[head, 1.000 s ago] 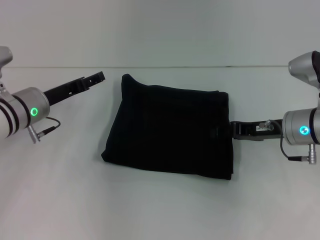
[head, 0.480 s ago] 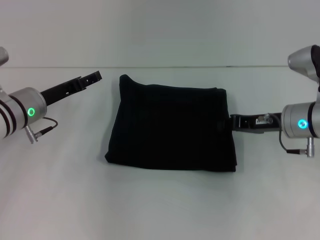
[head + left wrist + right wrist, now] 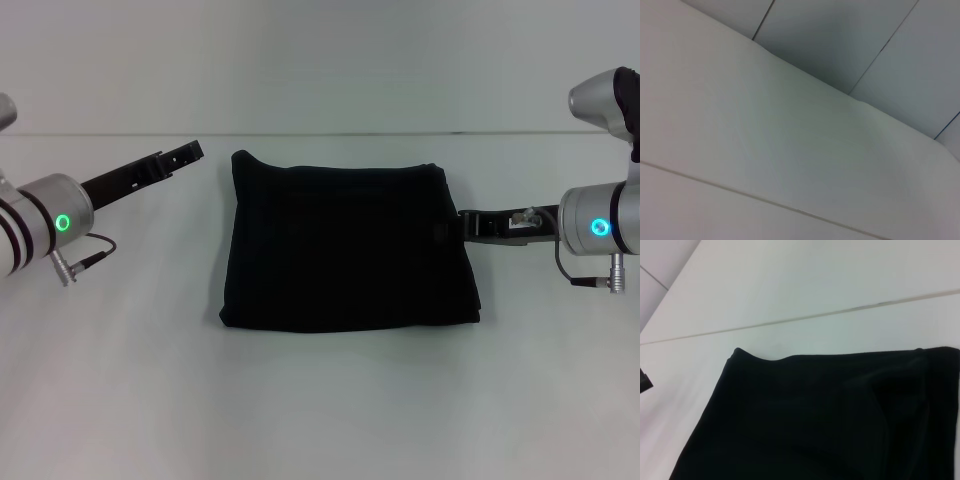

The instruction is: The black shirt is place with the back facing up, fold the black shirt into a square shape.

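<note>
Head view: the black shirt (image 3: 345,245) lies folded into a roughly square block at the centre of the white desk (image 3: 320,400), plain dark cloth facing up, no lettering showing. Its far-left corner rises in a small peak toward 11 o'clock. The right gripper (image 3: 462,226) reaches in from 3 o'clock and meets the shirt's right edge; its tips merge with the black cloth, so whether the jaws are spread or pinching the hem cannot be told. The left gripper (image 3: 190,152) hangs at about 10 o'clock from the shirt, apart from the cloth and touching nothing; whether its jaws are spread or pressed together also cannot be told from here.

Left wrist view: only pale desk surface and wall panels with thin seams appear; neither the shirt nor any jaws show.

Right wrist view: the black shirt (image 3: 840,415) fills the near part of the picture, its folded edge running across with the raised corner at one end, white desk (image 3: 815,285) beyond. A soft crease runs through the cloth near the camera.
</note>
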